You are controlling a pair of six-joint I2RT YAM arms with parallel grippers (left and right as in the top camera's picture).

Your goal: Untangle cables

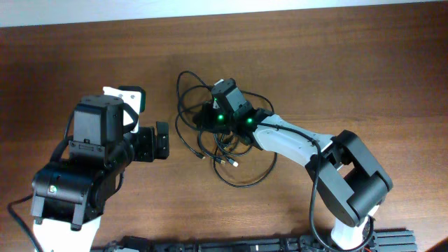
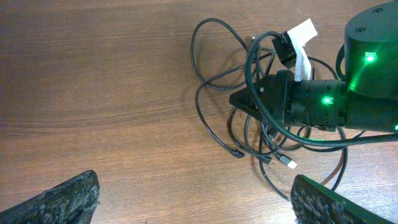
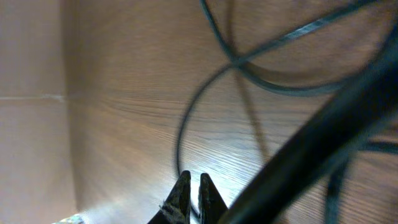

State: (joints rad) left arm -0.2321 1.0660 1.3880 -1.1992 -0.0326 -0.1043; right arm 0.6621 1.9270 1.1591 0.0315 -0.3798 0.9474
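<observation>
1. At the left, the left gripper (image 1: 155,142) is held wide open and apart from the pile, probably kept ready for a lifted strand.
2. In the middle, the cables (image 1: 221,147) are lying in tangled loops on the tabletop (image 1: 315,56).
3. From the right, the right gripper (image 3: 191,185) is pushed into the tangle, jaws closed; whether a strand is pinched cannot be told.
4. The tabletop is of brown wood grain; a white strip is shown beyond it.

A brown wooden table top (image 1: 329,49) with fine straight grain fills most of every view. Soft light falls from above. In the right wrist view it makes a pale glare (image 3: 118,196) on the wood.
</observation>
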